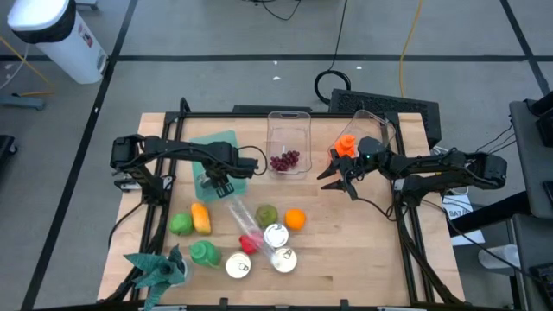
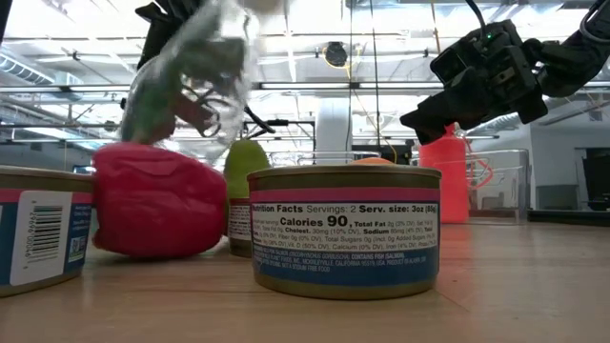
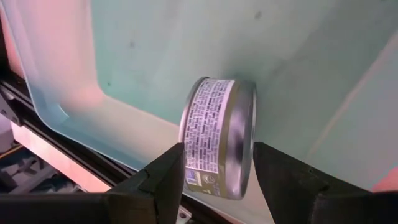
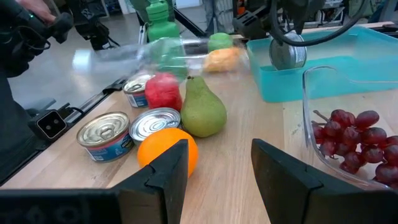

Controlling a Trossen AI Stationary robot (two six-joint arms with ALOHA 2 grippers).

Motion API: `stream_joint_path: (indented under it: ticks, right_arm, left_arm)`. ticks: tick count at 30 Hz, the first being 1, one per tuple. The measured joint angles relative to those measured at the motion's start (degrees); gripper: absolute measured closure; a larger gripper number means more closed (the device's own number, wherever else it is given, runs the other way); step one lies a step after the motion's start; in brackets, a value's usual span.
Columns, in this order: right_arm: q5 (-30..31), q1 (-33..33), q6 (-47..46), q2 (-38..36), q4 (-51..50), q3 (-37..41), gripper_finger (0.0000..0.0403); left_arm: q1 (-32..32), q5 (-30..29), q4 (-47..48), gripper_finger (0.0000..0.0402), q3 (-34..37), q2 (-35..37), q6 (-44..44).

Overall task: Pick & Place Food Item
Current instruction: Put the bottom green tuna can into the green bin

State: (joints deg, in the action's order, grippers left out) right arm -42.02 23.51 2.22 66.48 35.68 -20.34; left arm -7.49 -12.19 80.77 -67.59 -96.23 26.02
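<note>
Left pincer (image 3: 214, 180) clamped on tin can (image 3: 219, 146) over teal bin (image 3: 186, 56), left of centre. Rigid, slick, fairly heavy; best gripped across flat ends. Right pincer (image 4: 214, 168) part open, empty, right side.

The bench (image 1: 346, 250) lies bare along its right front, open for a claw to sweep through. The middle front is crowded: an orange (image 1: 295, 219), a pear (image 1: 265, 214), a red fruit (image 1: 250, 243) and three cans (image 1: 275, 235) sit close together, with a clear plastic bag (image 1: 238, 210) in the air above them. At the back, the clear grape container (image 1: 289, 142) and teal bin (image 1: 220, 155) stand side by side, a narrow gap between.
</note>
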Motion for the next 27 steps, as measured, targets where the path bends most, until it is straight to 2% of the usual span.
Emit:
stream_joint_path:
  ticks: [6, 10, 22, 27]
  right_arm:
    - [0.0, 0.0, 0.0, 0.0, 0.0, 0.0, 0.0239]
    - [0.0, 0.0, 0.0, 0.0, 0.0, 0.0, 0.0239]
    - [0.0, 0.0, 0.1, 0.0, -0.4, 0.0, 0.0239]
    - [0.0, 0.0, 0.1, 0.0, -0.4, 0.0, 0.0239]
  left_arm:
    - [0.0, 1.5, -0.7, 0.0207, 0.0, 0.0, 0.0]
    - [0.0, 1.5, -1.0, 0.0227, 0.0, 0.0, 0.0]
    - [0.0, 1.9, -1.5, 0.0350, 0.0, 0.1, -1.0]
    - [0.1, 5.8, -4.0, 0.0394, 0.0, 0.1, -1.8]
